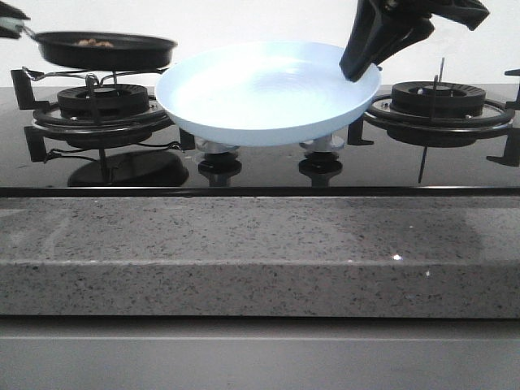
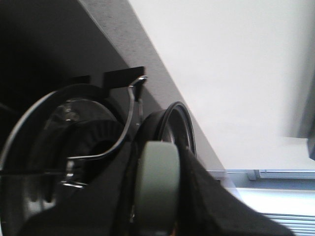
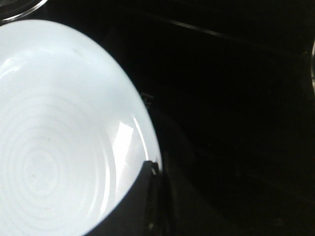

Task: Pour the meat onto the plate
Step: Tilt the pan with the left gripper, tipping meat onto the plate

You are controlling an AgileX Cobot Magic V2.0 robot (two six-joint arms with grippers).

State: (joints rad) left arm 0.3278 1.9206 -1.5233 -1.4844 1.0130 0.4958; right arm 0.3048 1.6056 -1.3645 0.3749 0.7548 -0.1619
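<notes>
The stove [image 1: 260, 162] is the biggest thing here, black and shiny, and it sits under both pincers. A gray speckled counter [image 1: 260, 252] runs along its front, and a plain white wall [image 1: 244, 24] stands behind.

The plate [image 1: 260, 93] is next in size. It is wide, pale blue and bare inside. The right pincer [image 1: 361, 69] grips its rim on the right side and holds it up over the knobs [image 1: 219, 166], so the plate hangs off to the pincer's left. It looks hard and smooth, so I think it could slip or crack if it drops. The rim is the good place to hold.

The pan [image 1: 106, 49] is smaller, black, and up in the air over the left burner [image 1: 101, 110]. The left pincer [image 2: 155, 196] is closed around its pale handle [image 2: 156, 182], with the pan out ahead of it.

The meat [image 1: 93, 41] is smallest. Little brown bits lie in the pan, well away from the plate. They look light and loose, so they should slide out when the pan tips
</notes>
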